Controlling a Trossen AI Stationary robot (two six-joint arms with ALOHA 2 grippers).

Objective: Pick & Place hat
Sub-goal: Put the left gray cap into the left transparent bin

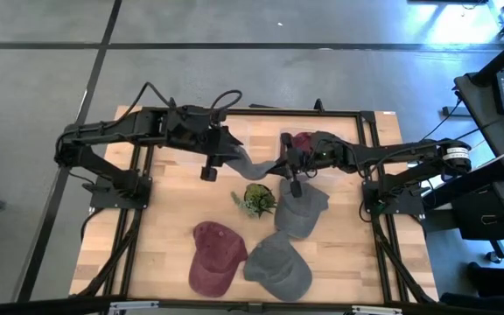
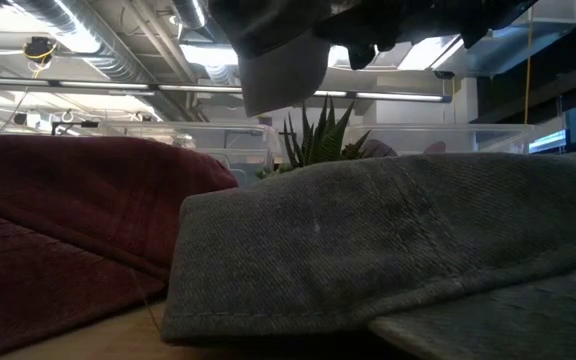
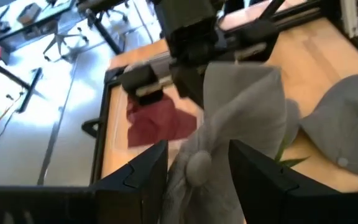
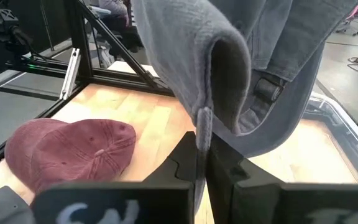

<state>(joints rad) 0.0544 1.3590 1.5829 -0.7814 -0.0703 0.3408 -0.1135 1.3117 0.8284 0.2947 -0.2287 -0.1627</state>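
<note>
Two dark arms on a black frame

Left arm (image 1: 121,131) and right arm (image 1: 392,156) are matte black, jointed links trailing looped black cables. The right arm carries a silver motor cap (image 1: 456,156). Its gripper body shows white lettering (image 4: 98,214).

I get even overhead light on the bench (image 1: 173,210), glare off the floor at 1 o'clock, ceiling lights blown out low, left wrist feed motion-blurred.

The left gripper (image 3: 194,163) has a light grey hat (image 3: 241,118) between its dark fingers (image 3: 143,169). Just beyond, the other arm (image 3: 194,46) grips the same hat, with a maroon hat (image 3: 157,123) lying on the table (image 3: 303,56).
</note>
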